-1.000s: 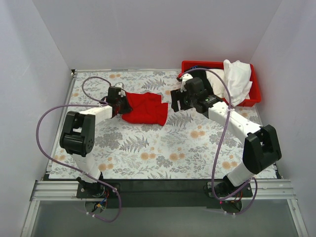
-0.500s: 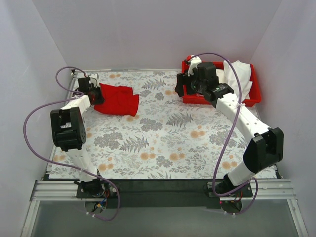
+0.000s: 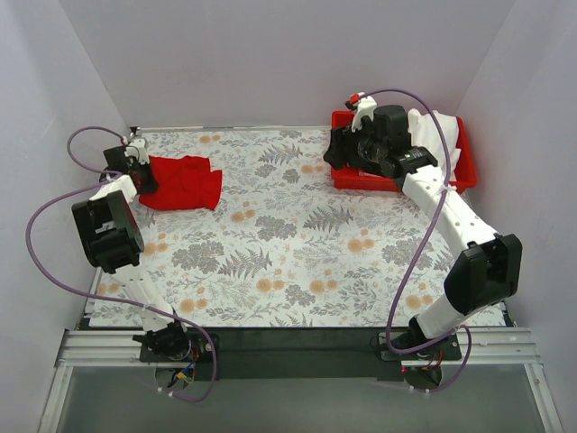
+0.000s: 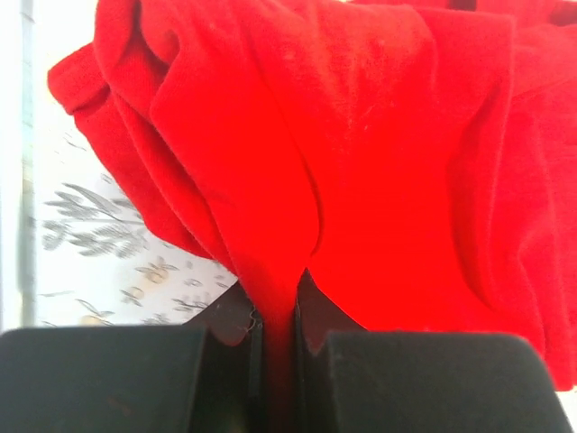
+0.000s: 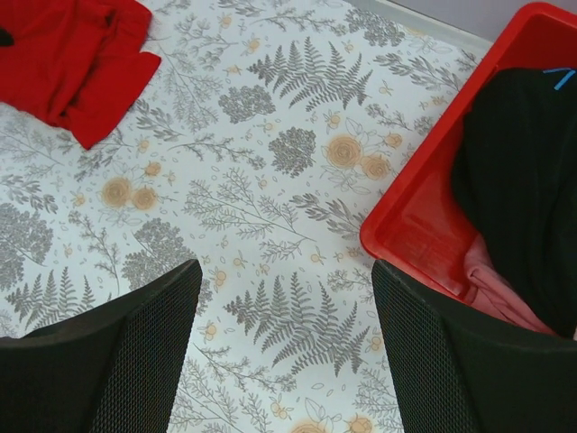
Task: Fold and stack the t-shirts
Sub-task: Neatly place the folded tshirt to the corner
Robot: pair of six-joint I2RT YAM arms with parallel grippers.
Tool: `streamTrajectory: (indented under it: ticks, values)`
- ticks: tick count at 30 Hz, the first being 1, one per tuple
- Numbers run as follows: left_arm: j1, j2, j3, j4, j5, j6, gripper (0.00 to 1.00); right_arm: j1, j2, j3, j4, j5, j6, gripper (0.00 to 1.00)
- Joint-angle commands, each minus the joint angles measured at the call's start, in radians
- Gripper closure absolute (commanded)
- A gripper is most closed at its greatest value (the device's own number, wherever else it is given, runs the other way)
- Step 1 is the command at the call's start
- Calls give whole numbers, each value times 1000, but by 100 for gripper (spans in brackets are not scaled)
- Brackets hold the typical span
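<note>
You seem to be placing the red t-shirt [image 4: 379, 162], pinched between the nearly shut fingers of your left gripper [image 4: 279, 325]; next, I think, your wide, empty right gripper [image 5: 284, 280] must reach the black t-shirt [image 5: 527, 180] to the right of its fingers.

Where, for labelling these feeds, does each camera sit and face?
Top external: above and behind the robot, looking down on the floral table; left arm and right arm show.
Left wrist: on the left arm, facing the red t-shirt clamped by the left gripper, whose fingers show.
Right wrist: on the right arm, looking down between the fingers of the open right gripper at table and red bin.
Shared: top and right wrist both show red t-shirt and bin.
</note>
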Motion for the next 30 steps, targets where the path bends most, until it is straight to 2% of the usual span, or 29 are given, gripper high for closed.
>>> streamTrajectory:
  ticks: [1, 9, 12, 13, 15, 16, 17, 23, 24, 30]
  values:
    - [6, -7, 61, 50, 40, 60, 100, 1, 16, 58, 23, -57, -15, 30]
    - [21, 74, 154, 51, 27, 80, 100, -5, 22, 52, 23, -65, -20, 30]
    - [21, 96, 180, 54, -54, 46, 100, -7, 22, 46, 21, -67, -21, 30]
    - [21, 97, 192, 54, -91, 31, 93, -7, 22, 41, 23, -65, -21, 30]
    - [21, 90, 200, 59, -199, -32, 66, -8, 18, 37, 23, -63, -21, 30]
    - [21, 81, 197, 80, -217, -50, 29, -8, 16, 35, 23, -65, -21, 30]
    - [23, 64, 174, 99, -231, -62, 2, -10, 15, 32, 23, -63, -21, 29]
    - [-2, -125, 44, 206, -266, -101, 2, -11, -8, 9, 23, -57, -16, 29]
    - [-22, -157, 29, 214, -315, -101, 2, -11, -17, 3, 23, -56, -15, 29]
    - [-173, -382, -111, 229, -358, -139, 2, -14, -77, -68, 55, -30, 8, 29]
